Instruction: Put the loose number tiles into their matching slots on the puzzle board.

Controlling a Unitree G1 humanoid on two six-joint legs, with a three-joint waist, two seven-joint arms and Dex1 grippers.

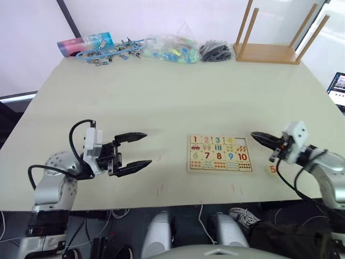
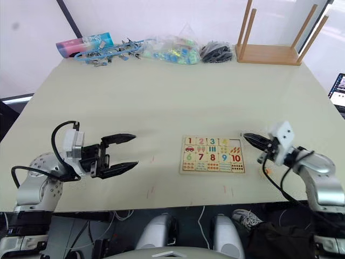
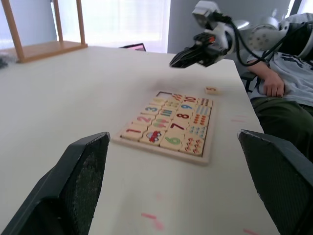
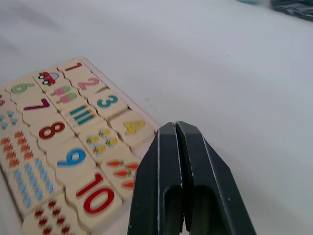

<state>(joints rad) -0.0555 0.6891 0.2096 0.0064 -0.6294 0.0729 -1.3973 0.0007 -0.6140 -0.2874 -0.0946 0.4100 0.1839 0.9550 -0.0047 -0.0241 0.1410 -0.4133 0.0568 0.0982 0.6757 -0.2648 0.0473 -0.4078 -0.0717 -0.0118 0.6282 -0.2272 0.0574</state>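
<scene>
The puzzle board [image 1: 220, 153] lies flat near the table's front edge, a little right of centre. Its number tiles 1 to 4 and 6 to 10 sit in place. One slot [image 3: 164, 94] at the end of the top row is bare. A loose tile with an orange 5 [image 1: 272, 169] lies on the table just right of the board. My right gripper [image 1: 254, 135] is shut with nothing in it and hovers by the board's far right corner. Well left of the board, my left gripper [image 1: 146, 148] is open and empty and points toward it.
An upturned wooden stool [image 1: 269, 51] stands at the back right. Bags of small parts [image 1: 172, 48], blue clips [image 1: 108, 53] and a pink-blue tube [image 1: 86, 43] line the far edge. A laptop [image 1: 338, 89] is at the right. A person's hand [image 3: 274, 88] rests beyond the table.
</scene>
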